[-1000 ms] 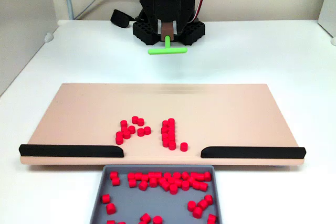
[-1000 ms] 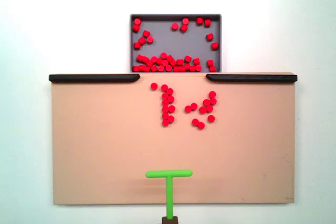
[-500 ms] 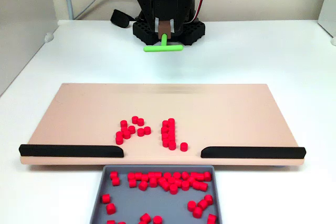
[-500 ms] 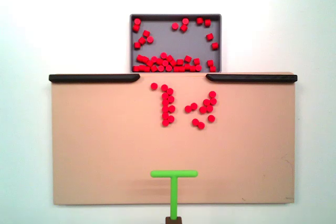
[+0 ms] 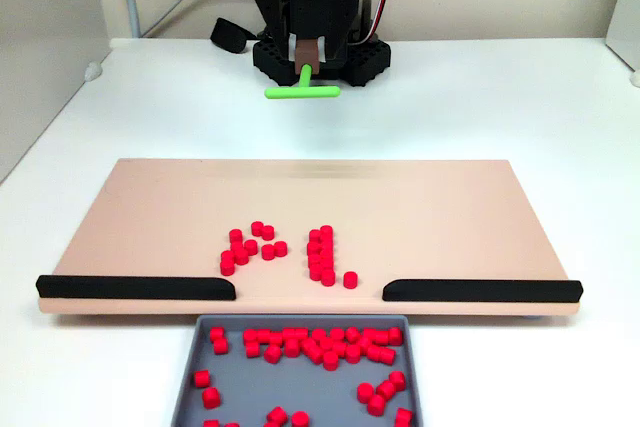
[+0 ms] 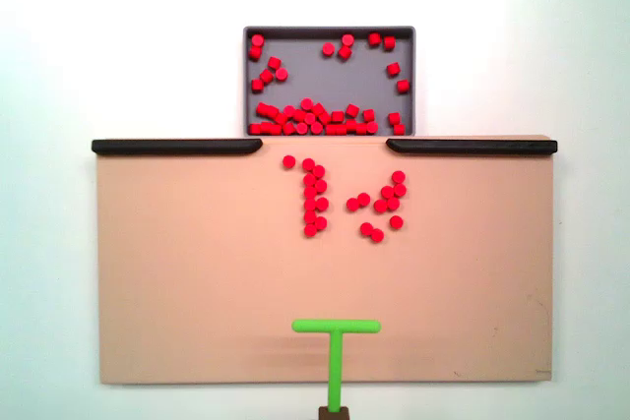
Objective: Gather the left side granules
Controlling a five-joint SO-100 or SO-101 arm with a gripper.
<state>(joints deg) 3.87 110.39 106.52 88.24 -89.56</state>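
Gripping the green T-pusher (image 5: 302, 90) by its stem, the gripper (image 5: 305, 52) hangs beyond the board (image 6: 197, 282); from above, granules (image 6: 379, 206) lie apart.

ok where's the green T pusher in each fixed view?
A fixed view: green T pusher sits top centre, beyond the board's far edge, just in front of the arm base.
A fixed view: it is bottom centre, over the board's near edge.
Shared landmark: the grey tray at the gap between the black rails.
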